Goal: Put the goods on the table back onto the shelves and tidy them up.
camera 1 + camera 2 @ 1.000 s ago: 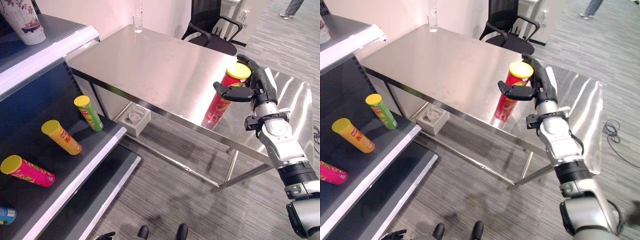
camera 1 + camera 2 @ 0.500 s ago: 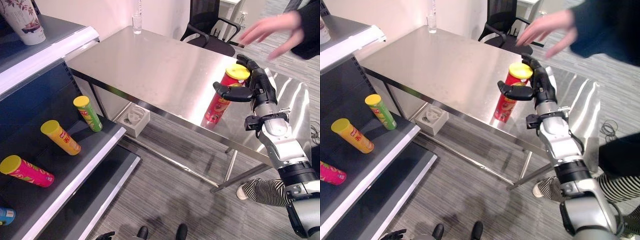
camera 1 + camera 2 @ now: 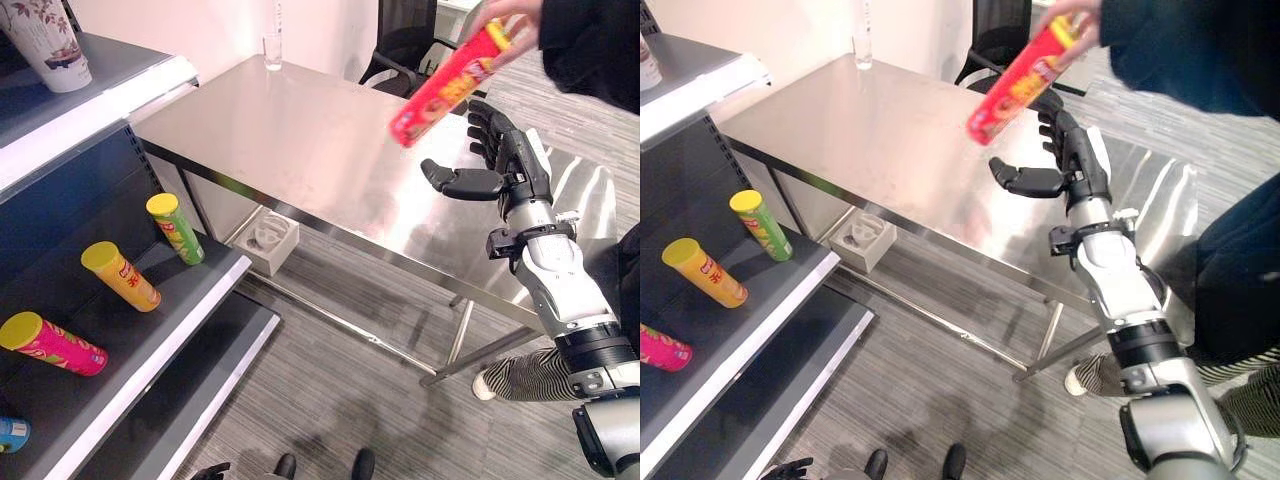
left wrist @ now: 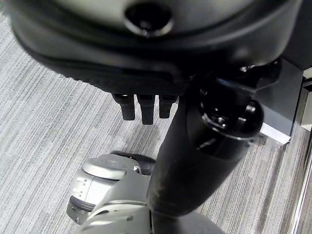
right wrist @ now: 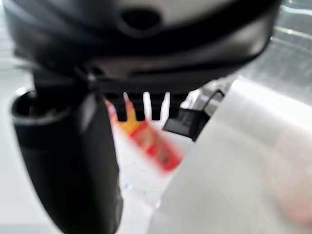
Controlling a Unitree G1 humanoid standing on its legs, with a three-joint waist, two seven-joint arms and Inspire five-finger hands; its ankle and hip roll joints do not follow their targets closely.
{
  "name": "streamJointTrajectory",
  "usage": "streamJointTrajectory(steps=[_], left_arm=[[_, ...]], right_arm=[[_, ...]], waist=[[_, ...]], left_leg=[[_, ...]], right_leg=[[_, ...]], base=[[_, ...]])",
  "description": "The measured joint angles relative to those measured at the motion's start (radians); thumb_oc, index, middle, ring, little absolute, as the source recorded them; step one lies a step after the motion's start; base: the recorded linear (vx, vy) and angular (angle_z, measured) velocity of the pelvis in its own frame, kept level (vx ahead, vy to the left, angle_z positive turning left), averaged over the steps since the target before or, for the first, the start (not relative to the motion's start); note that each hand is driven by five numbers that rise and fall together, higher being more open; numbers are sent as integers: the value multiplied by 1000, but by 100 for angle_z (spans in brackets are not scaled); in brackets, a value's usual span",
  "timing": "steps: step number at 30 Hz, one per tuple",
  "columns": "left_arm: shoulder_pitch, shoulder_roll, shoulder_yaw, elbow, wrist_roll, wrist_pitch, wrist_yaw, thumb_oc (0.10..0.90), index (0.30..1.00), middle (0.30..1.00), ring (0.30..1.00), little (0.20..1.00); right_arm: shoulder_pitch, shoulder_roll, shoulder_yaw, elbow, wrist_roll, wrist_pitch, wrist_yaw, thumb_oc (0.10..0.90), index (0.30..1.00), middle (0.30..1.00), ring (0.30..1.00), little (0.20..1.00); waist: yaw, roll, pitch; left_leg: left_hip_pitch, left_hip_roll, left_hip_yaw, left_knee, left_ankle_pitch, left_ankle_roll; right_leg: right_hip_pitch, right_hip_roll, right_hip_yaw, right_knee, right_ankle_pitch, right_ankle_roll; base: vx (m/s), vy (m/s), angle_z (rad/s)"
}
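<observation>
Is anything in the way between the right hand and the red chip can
No object stands between them, but a person's hand holds the red chip can tilted in the air above the table. The right hand is open just below it, holding nothing.

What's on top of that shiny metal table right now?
On the table stands a clear glass at its far corner. The red can is held above it by a person's hand, over the open right robot hand.

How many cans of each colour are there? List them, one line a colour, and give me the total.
Red can: 1
Green can: 1
Yellow can: 1
Pink can: 1
Blue can: 1, partly cut off at the view's edge
Total: 5
</observation>
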Motion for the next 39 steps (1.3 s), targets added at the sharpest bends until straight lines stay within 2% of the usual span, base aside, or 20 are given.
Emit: streamJointTrajectory(steps=[9, 18, 23, 24, 29, 35, 39], left_arm=[[0, 0, 0, 0, 0, 0, 0, 800, 900, 900, 900, 900], [1, -2, 31, -5, 2, 1, 0, 800, 900, 900, 900, 900], [5, -1, 40, -15, 22, 2, 0, 800, 900, 900, 900, 900], [6, -1, 41, -18, 36, 0, 0, 800, 900, 900, 900, 900], [5, -2, 51, -17, 41, 0, -1, 800, 900, 900, 900, 900], [3, -7, 62, -14, 48, -4, -3, 800, 900, 900, 900, 900], [-1, -7, 61, -15, 62, -5, -6, 800, 900, 900, 900, 900]], right_arm=[[3, 0, -2, 0, -2, 0, -1, 800, 900, 900, 900, 900], [205, -1, -156, -236, -37, -3, -3, 800, 900, 900, 900, 900], [291, -30, -254, -341, -71, -23, -2, 800, 900, 900, 900, 900], [346, -30, -335, -386, -85, -45, -10, 800, 900, 900, 900, 900], [397, -34, -462, -393, -109, -70, -47, 800, 900, 900, 900, 900], [492, -39, -526, -401, -140, -76, -70, 800, 900, 900, 900, 900], [505, -39, -527, -401, -155, -78, -71, 800, 900, 900, 900, 900]], waist=[[-1, 0, 0], [-8, -5, 3], [-32, -8, 5], [-32, -8, 5], [-60, -8, 5], [-115, -3, 3], [-124, -2, 3]], left_leg=[[3, 0, 6, 0, 0, 0], [12, -2, 9, 0, -1, 0], [17, -2, 21, 0, -2, 2], [19, -3, 29, -1, -4, 5], [24, -7, 62, 0, -8, 10], [42, -17, 111, -1, -14, 19], [43, -27, 169, 0, -17, 25]], right_leg=[[1, 1, 7, 0, 1, -1], [9, -1, 8, 0, 1, -1], [9, -2, 17, 0, 1, -1], [8, -2, 26, 0, 1, -1], [-2, -2, 56, 0, 9, -1], [-7, -6, 106, 0, 21, 9], [-34, -6, 167, 0, 35, 24]], base=[[-2, -1, -1], [-2, 3, -1], [-20, 30, -6], [-34, 40, -20], [-22, 35, -19], [-49, 69, -26], [-85, 82, -47]])
